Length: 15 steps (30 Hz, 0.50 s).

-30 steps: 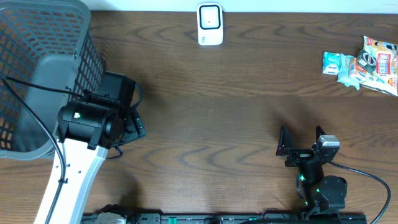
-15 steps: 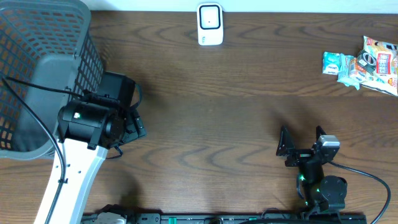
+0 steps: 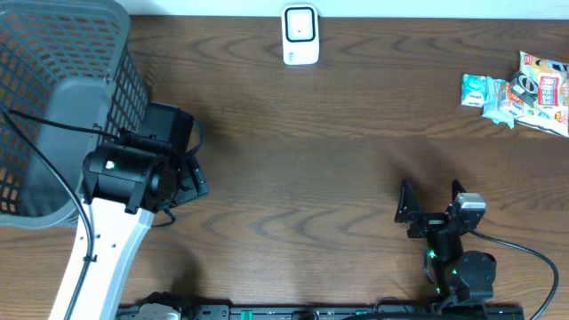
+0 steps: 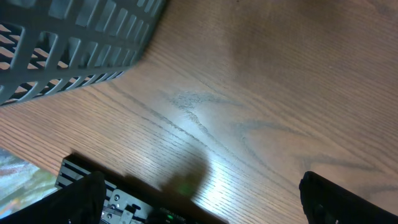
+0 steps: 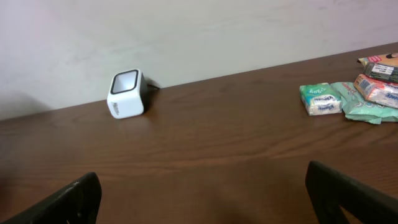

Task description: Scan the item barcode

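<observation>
Packets (image 3: 514, 91) at 2 o'clock on the table (image 3: 293, 160); both grippers wide and holding nothing.
The packets lie in a small heap near the table's edge, touching one another and well apart from both arms. The white scanner (image 3: 300, 34) stands at 12 o'clock by the far edge, well apart from them. The right gripper (image 3: 431, 192) sits at 5 o'clock with its jaws spread wide over bare wood. The left gripper (image 4: 208, 200) is at 8 o'clock, just beside the grey basket (image 3: 53, 107) at 9 to 10 o'clock, its jaws likewise spread wide.
</observation>
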Motion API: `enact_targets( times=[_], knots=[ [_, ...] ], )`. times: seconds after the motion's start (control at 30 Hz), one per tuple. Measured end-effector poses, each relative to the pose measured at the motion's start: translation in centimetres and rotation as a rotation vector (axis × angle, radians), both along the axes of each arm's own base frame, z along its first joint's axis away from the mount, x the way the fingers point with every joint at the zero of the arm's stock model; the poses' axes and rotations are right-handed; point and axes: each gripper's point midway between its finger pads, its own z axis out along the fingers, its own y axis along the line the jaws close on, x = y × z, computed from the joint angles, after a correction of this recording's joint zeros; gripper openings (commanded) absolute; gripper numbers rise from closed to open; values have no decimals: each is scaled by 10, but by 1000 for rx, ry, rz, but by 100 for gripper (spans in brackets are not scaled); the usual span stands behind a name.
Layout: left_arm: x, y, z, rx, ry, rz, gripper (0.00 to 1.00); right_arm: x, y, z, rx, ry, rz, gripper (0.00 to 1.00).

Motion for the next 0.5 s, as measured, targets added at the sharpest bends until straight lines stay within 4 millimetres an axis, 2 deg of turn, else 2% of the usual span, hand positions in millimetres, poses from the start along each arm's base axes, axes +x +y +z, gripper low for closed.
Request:
enact_targets(
  times=[0.5],
  knots=[
    [0, 0, 0, 0, 0, 0, 98, 0, 0, 0, -8, -1, 1, 99]
  ],
)
